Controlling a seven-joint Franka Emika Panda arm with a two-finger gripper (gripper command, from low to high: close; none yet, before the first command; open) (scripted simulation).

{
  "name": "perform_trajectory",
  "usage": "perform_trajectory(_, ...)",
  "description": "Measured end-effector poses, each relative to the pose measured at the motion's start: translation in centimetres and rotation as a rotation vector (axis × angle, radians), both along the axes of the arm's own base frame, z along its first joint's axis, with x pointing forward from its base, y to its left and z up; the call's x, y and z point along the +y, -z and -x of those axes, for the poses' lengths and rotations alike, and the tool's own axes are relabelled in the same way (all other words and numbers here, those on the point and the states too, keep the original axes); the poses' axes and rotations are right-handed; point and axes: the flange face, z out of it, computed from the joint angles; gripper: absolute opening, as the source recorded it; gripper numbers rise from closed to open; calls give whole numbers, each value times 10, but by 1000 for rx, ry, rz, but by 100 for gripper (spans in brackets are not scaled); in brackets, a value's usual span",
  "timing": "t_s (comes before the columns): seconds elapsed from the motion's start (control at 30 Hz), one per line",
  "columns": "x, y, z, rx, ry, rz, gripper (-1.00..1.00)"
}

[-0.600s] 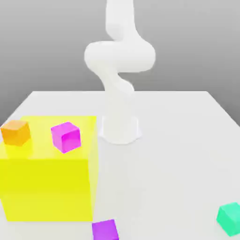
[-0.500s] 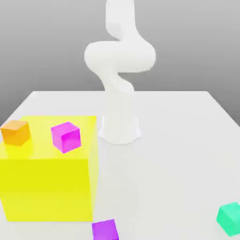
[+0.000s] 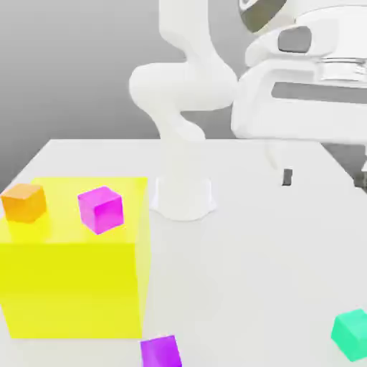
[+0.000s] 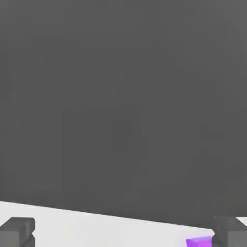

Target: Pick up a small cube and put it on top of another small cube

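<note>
Gripper (image 3: 322,178) is hanging wide open, holding nothing. Teal cube (image 3: 351,333) is sitting on the table (image 3: 251,272) well below it. Orange cube (image 3: 24,202) is resting on the yellow block (image 3: 72,287).

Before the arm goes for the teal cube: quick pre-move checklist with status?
1. Teal cube free on the table, nothing touching it: ok.
2. Pincer open, fingers wide apart: ok.
3. Pincer empty: ok.
4. Pincer above teal cube: not ok, it sits high and farther forward.
5. Orange cube top bare, on the yellow block: ok.
6. Magenta cube apart from orange cube: ok.
</note>
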Motion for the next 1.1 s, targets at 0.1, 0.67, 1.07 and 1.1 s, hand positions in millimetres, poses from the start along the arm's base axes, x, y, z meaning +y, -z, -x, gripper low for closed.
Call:
perform_trajectory(0.1,30,51,3,71,-36,3,0)
perform_trajectory(0.67,107,266,50,304,-123,-24,-100)
perform_trajectory(1.07,13,170,8,287,146,-6,-100)
perform_trajectory(1.1,-12,160,0,283,216,-5,-100)
